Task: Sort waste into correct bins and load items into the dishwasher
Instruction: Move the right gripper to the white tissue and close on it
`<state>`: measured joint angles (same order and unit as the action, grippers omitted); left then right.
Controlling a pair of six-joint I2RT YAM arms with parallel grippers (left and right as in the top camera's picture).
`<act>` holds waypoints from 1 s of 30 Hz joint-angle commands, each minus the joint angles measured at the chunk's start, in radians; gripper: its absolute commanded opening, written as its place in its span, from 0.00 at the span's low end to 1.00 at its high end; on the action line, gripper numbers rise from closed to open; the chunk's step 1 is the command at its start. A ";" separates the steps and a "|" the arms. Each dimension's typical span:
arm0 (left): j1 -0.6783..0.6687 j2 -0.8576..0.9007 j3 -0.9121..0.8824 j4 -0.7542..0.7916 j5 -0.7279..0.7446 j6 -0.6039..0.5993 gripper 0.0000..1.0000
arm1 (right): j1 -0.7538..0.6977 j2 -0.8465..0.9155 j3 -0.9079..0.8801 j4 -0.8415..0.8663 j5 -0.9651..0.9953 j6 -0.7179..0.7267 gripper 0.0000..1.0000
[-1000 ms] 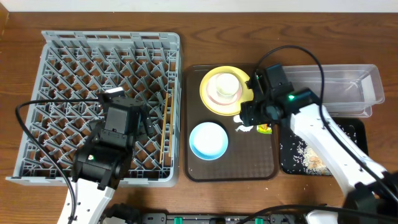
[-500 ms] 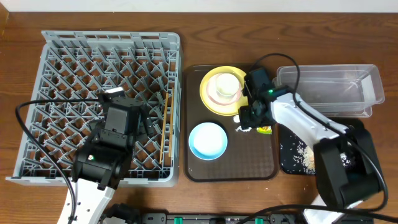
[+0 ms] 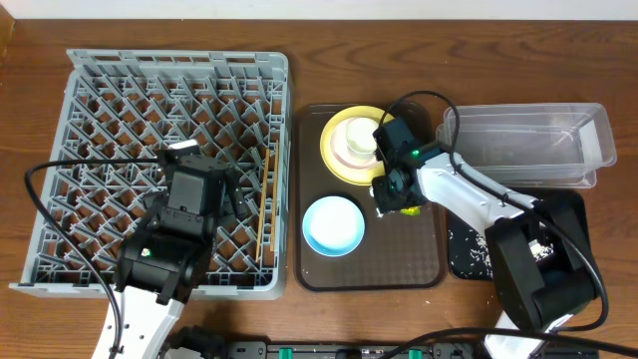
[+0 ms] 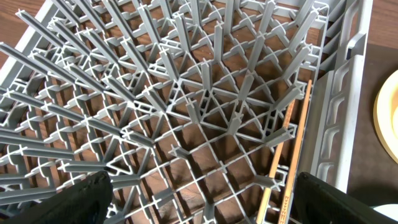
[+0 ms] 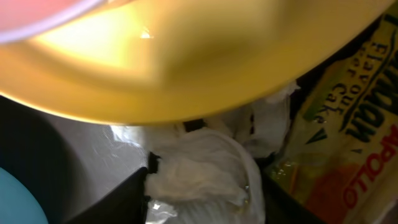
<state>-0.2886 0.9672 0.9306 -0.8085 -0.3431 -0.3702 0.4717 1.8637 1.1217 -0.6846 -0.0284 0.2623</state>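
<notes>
My right gripper (image 3: 392, 194) is low over the brown serving tray, just below the yellow plate (image 3: 334, 152). In the right wrist view its fingers (image 5: 205, 193) press on both sides of the crumpled white tissue (image 5: 199, 171). The yellow-green snack wrapper (image 5: 348, 137) lies right beside it. The cream cup (image 3: 361, 140) sits on the plate. The light blue bowl (image 3: 333, 224) is on the tray's front left. My left gripper (image 4: 202, 199) is open and empty above the grey dish rack (image 3: 120, 100). The chopsticks (image 3: 265, 199) lie along the rack's right side.
The brown serving tray (image 3: 399, 261) sits between the rack and the bins. The clear tub (image 3: 528, 140) stands at the back right. The black tray (image 3: 462, 261), with rice crumbs (image 3: 478, 251) in it, lies in front of the tub under my right arm.
My right gripper has moved left and down, from just above the tissue onto it, next to the plate. The left arm has not moved.
</notes>
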 commanded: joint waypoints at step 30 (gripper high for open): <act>0.005 0.001 0.018 -0.003 -0.013 -0.009 0.94 | 0.007 -0.172 -0.010 -0.112 0.065 0.003 0.59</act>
<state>-0.2886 0.9672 0.9302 -0.8085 -0.3431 -0.3702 0.4717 1.6947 1.1206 -0.7963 0.0189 0.2672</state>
